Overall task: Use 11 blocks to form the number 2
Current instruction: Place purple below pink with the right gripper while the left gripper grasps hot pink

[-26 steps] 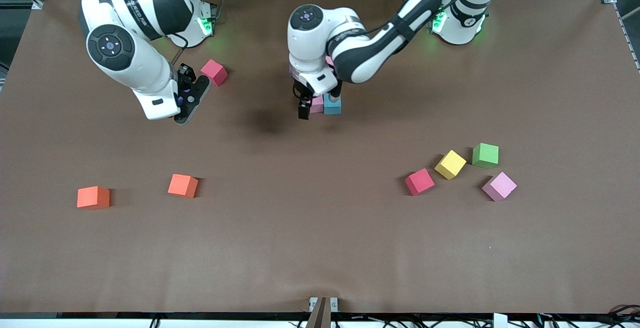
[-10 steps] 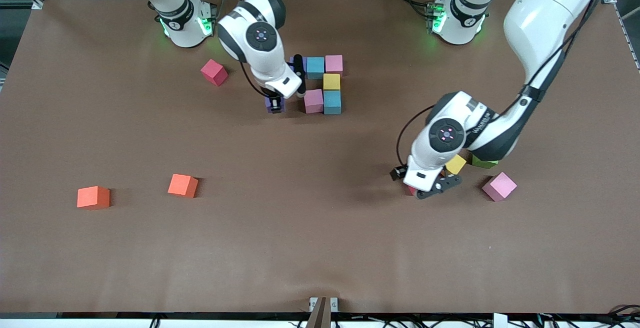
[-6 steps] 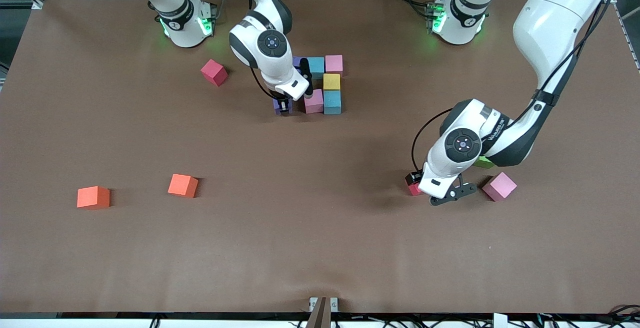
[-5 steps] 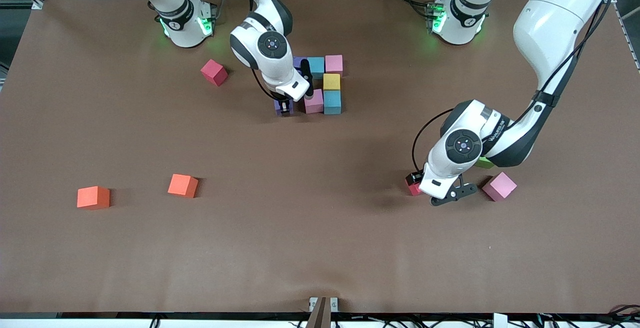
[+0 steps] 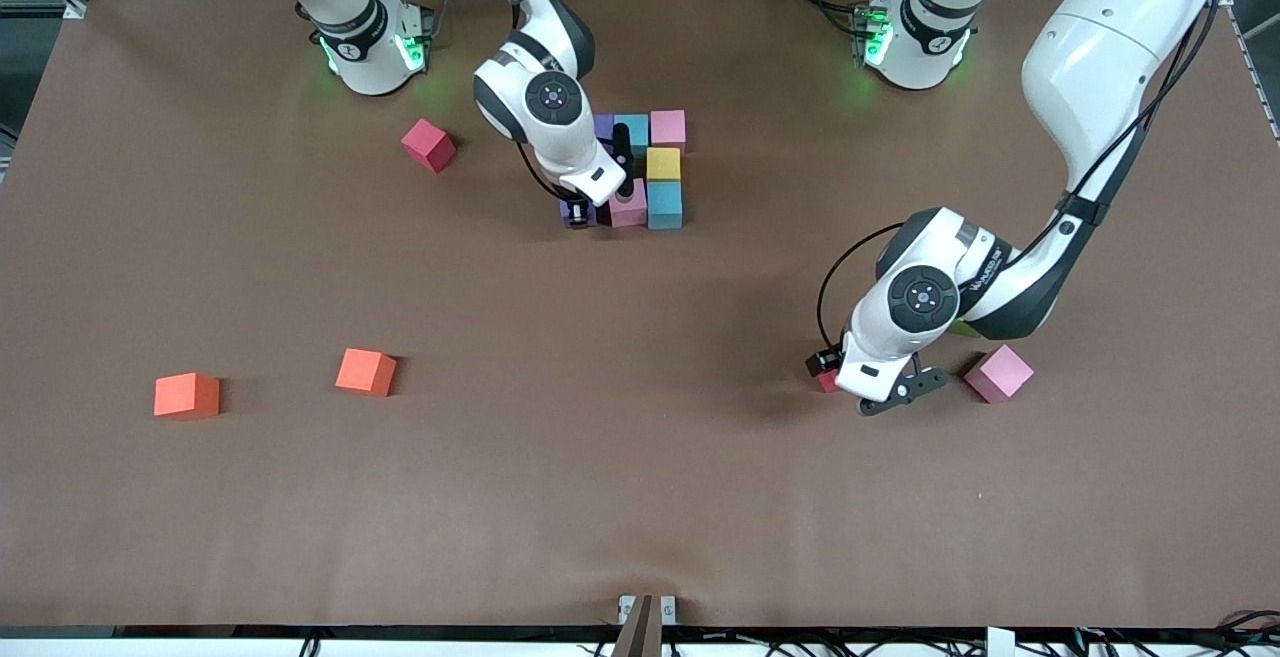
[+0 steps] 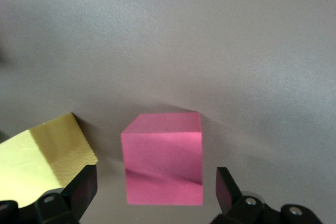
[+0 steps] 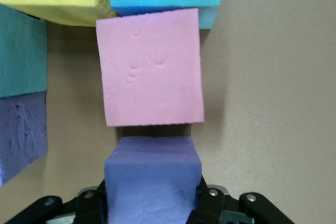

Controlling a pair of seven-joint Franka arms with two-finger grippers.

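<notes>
We are bringing the right gripper (image 5: 577, 216) down at the growing number 2 (image 5: 650, 172) near the middle of the desk (image 5: 600, 457), its jaws clamped on a purple block (image 7: 152, 174) that is sitting just beside the pink block (image 7: 151, 67) of the middle row, toward the right arm's end. To finish this row well, we are judging that the purple block needs to be pushed flush against the pink one with edges squared, then released straight up so nothing drags; nudging the pink, blue (image 5: 664, 205) or yellow (image 5: 662, 163) blocks out of line is the risk. Meanwhile we are holding the left gripper (image 6: 152, 192) low over a red block (image 6: 164, 157) toward the left arm's end, jaws apart and straddling it, with a second yellow block (image 6: 42, 156) just beside one finger. There we are aiming to centre the red block and keep that finger off the yellow one before closing. Two orange blocks (image 5: 186, 395) are lying well apart toward the right arm's end.
</notes>
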